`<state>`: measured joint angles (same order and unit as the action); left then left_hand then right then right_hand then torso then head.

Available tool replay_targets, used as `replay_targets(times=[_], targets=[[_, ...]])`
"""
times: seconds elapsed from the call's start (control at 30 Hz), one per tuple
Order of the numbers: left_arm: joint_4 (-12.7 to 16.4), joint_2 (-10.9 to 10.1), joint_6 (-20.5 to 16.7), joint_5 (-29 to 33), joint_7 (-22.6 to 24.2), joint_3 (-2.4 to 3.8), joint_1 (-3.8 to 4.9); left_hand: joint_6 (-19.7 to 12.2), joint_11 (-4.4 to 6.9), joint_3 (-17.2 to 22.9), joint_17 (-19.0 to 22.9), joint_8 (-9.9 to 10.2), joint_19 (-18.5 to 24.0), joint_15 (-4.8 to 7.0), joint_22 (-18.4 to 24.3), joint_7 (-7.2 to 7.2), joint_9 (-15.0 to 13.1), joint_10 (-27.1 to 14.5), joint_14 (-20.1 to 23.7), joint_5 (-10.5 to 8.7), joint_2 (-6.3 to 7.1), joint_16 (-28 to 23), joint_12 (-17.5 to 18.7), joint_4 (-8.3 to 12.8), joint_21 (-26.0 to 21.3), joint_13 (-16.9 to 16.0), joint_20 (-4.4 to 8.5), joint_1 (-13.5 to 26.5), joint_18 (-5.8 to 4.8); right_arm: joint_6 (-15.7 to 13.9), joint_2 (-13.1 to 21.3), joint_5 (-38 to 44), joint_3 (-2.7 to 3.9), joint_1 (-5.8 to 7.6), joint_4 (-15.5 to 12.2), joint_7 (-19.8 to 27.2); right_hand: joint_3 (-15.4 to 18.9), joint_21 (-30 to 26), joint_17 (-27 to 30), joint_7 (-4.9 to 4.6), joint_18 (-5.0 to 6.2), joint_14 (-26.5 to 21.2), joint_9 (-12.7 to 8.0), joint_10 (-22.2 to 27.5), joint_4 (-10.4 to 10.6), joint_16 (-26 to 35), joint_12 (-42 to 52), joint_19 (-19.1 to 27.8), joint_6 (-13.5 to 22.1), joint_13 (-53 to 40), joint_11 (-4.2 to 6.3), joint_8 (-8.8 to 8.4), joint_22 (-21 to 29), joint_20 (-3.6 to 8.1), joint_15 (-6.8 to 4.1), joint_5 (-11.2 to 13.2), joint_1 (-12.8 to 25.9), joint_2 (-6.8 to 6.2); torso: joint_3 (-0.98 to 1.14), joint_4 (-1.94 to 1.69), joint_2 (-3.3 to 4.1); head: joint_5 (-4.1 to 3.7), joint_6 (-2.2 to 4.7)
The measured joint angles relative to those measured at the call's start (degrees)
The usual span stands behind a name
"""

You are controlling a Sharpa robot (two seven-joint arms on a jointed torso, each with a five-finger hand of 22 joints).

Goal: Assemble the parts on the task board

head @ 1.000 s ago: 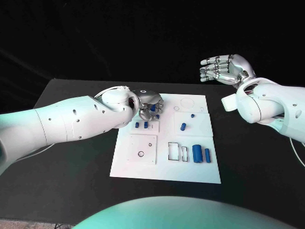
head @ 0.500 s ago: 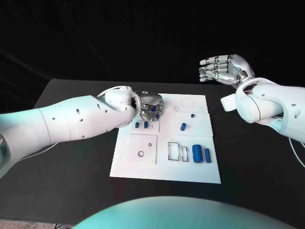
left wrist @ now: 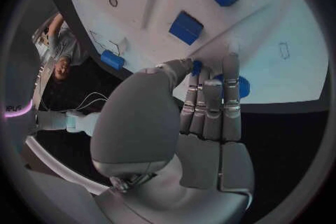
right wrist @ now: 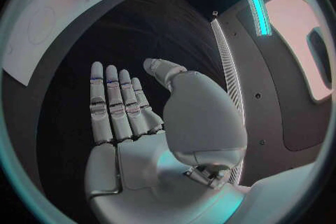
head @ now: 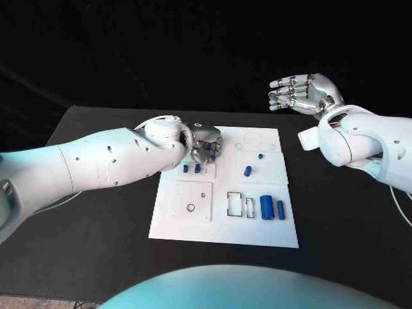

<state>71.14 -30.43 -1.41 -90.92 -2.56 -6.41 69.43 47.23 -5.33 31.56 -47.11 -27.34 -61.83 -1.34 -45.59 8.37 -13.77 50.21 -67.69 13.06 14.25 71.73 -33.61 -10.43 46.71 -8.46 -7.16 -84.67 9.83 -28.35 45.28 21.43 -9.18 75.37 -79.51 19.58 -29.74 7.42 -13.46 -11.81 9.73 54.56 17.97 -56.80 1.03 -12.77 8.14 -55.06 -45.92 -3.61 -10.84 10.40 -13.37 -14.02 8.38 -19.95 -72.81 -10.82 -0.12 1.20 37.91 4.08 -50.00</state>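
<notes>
The white task board (head: 224, 225) lies mid-table. My left hand (head: 203, 141) is down at its far left corner. There the fingers (left wrist: 212, 98) and thumb close round a blue part (left wrist: 242, 87), which they mostly hide; whether it is lifted I cannot tell. Two small blue parts (head: 191, 168) stand just nearer than that hand. Another blue part (head: 248, 170) lies mid-board, and two blue cylinders (head: 273, 208) lie side by side at the near right. My right hand (head: 302, 92) hangs high beyond the board's far right corner, fingers apart, palm bare (right wrist: 133, 117).
Empty outlined slots (head: 235, 203) sit left of the cylinders, and a square plate with a small hole (head: 193, 201) lies at the near left. Black table (head: 104, 219) surrounds the board. My left forearm (head: 94, 164) crosses the table's left side.
My left hand has edged slightly right over the board's far left corner and its forearm has shifted a little. The right hand has stayed still.
</notes>
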Motion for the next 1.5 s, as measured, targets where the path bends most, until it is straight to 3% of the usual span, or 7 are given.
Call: replay_targets(times=[0.33, 0.47, 0.73, 1.3, 1.5], targets=[[-0.81, 0.59, 0.26, 0.09, 0.12, -0.13, 0.17, 1.29, -0.07, 1.03, 0.56, 0.53, 0.42, 0.00, -0.68, 0.21, -0.16, 1.16, 0.00, 0.00, -0.37, 0.39, 0.65, 1.03, 0.79, 0.51, -0.01, -0.37, 0.00, 0.02, -0.08, 0.00, 0.00, 0.00, -0.04, 0.00, 0.00, 0.00, 0.06, 0.17, 0.00, 0.00, 0.00, -0.21, 0.00, 0.00, 0.00, 0.00, -0.17, 0.00, -0.21, 0.00, 0.00, 0.00, 0.00, 0.00, 0.27, 0.27, 0.01, 0.01, 0.01, 0.03, 0.00], [-0.92, 0.67, 0.31, 0.13, 0.17, -0.13, 0.21, 3.22, 0.29, 2.22, -0.91, 0.53, -0.32, 0.46, -3.13, 0.11, -0.64, 3.66, -1.52, -0.01, -1.38, 1.77, 1.00, 2.47, 3.48, 0.75, 0.34, -0.92, 0.00, 0.03, -0.07, 0.00, 0.00, 0.00, -0.05, 0.00, 0.00, 0.00, 0.06, 0.17, 0.00, 0.00, 0.00, -0.21, 0.00, 0.00, 0.00, 0.00, -0.17, 0.00, -0.21, 0.00, 0.00, 0.00, 0.00, 0.00, 0.27, 0.27, 0.01, 0.01, 0.03, 0.04, 0.00], [-0.95, 0.61, 0.26, 0.22, 0.31, -0.14, 0.23, 4.72, 0.85, 3.22, -3.11, 1.19, -1.96, 0.92, -6.68, 0.01, -1.33, 5.93, -3.58, -0.12, -2.05, 3.26, 1.37, 5.00, 7.29, 0.40, 0.70, -1.11, -0.02, 0.03, -0.07, -0.01, 0.00, 0.00, -0.08, 0.00, 0.00, 0.00, 0.06, -0.03, 0.00, 0.00, 0.00, -0.21, 0.00, 0.00, -0.22, 0.00, -0.38, 0.00, -0.21, 0.00, 0.07, 0.00, 0.00, 0.00, 0.27, 0.27, 0.03, 0.01, 0.00, 0.04, 0.00], [0.35, -0.54, -0.93, 0.84, 0.52, -0.30, -0.04, 5.26, 0.60, 3.38, -2.95, 1.53, -1.96, 0.90, -7.10, 0.15, -1.58, 6.35, -3.58, -0.24, -2.64, 3.26, 1.34, 5.16, 7.61, 0.20, 0.70, -0.64, -0.03, 0.14, -0.07, -0.03, 0.00, 0.00, -0.08, -0.02, 0.00, 0.00, 0.06, -0.03, 0.01, 0.00, 0.01, -0.21, 0.00, 0.00, -0.22, 0.00, -0.38, 0.00, -0.21, 0.00, 0.06, 0.00, 0.00, 0.00, 0.26, 0.26, -0.07, -0.07, -0.03, 0.01, 0.00], [2.34, -2.47, -1.29, 1.35, 0.51, 0.98, -0.14, 5.34, 0.70, 3.23, -3.04, 1.86, -1.96, 0.71, -7.43, 0.20, -1.71, 6.66, -3.77, -0.24, -2.91, 3.49, 1.71, 5.32, 7.83, 0.21, 0.70, -0.03, -0.04, 0.19, -0.05, -0.04, 0.00, 0.00, -0.02, -0.04, 0.17, 0.00, 0.13, -0.03, 0.00, 0.00, -0.05, -0.21, 0.17, 0.00, -0.22, 0.00, -0.38, 0.00, -0.21, 0.00, 0.13, 0.00, 0.00, 0.00, 0.26, 0.26, -0.07, -0.14, -0.07, 0.01, 0.00]])
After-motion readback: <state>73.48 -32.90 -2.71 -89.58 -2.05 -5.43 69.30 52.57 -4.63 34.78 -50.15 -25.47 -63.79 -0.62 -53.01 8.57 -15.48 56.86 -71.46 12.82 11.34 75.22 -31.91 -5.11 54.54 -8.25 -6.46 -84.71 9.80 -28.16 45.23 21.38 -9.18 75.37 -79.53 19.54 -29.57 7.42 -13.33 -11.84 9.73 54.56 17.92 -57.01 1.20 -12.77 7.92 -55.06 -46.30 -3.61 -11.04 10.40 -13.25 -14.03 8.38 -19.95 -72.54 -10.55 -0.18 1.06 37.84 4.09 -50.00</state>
